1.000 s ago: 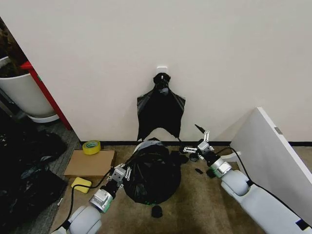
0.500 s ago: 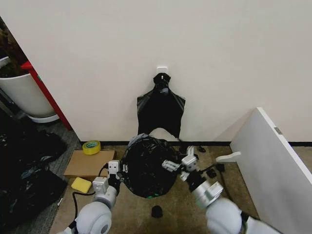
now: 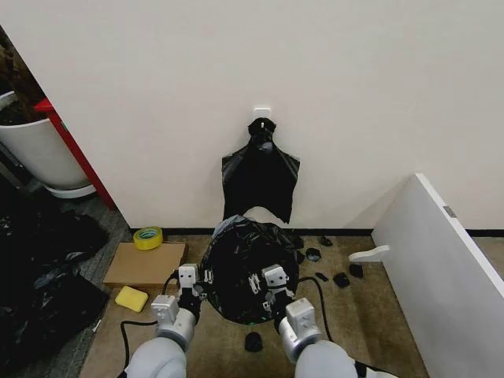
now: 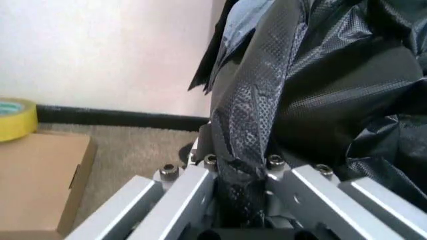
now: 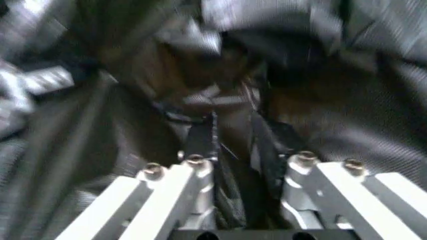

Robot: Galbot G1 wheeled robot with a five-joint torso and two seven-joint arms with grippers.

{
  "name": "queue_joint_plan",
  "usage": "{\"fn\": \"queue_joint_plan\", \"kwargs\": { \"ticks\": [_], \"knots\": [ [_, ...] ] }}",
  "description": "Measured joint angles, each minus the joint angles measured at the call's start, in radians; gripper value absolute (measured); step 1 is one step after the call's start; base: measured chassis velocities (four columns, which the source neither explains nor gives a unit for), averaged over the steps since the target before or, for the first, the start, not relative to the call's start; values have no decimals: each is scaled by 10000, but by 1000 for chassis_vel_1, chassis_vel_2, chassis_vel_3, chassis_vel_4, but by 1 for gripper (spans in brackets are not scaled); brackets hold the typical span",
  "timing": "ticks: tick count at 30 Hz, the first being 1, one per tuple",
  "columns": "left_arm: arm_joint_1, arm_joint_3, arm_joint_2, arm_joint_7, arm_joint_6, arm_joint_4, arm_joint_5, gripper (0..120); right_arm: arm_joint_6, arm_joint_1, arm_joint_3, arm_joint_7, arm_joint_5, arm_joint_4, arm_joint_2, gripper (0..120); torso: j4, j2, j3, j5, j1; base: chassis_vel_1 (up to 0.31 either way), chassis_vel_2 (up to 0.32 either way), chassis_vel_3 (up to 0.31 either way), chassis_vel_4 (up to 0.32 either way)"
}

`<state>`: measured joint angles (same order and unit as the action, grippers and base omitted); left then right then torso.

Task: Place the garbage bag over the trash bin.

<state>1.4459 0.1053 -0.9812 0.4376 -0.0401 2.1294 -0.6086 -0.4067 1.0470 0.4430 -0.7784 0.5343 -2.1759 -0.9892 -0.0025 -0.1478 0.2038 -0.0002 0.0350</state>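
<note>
Tools (image 3: 191,281) (image 3: 266,282) gripping garbage bag (image 3: 240,264), seemingly

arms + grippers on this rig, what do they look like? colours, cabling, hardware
Both arms are smooth, rounded light-grey shells ending in a silver metallic wrist ring. The left gripper and right gripper are small white-and-silver blocks with dark details. Up close, the fingers are flat, brushed-aluminium bars fastened with round-headed screws. A thin black cable loops from each wrist, visible beside the left arm and the right.
</note>
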Motion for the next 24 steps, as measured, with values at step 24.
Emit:
{"fn": "queue_joint_plan", "kwargs": {
  "ticks": [24],
  "knots": [
    [506,9,332,-530,651,424,825,0,-1076,-1555,-363,455,-384,2271,-848,0,0,0,1,2,1,0,0,0,0]
  ]
}}
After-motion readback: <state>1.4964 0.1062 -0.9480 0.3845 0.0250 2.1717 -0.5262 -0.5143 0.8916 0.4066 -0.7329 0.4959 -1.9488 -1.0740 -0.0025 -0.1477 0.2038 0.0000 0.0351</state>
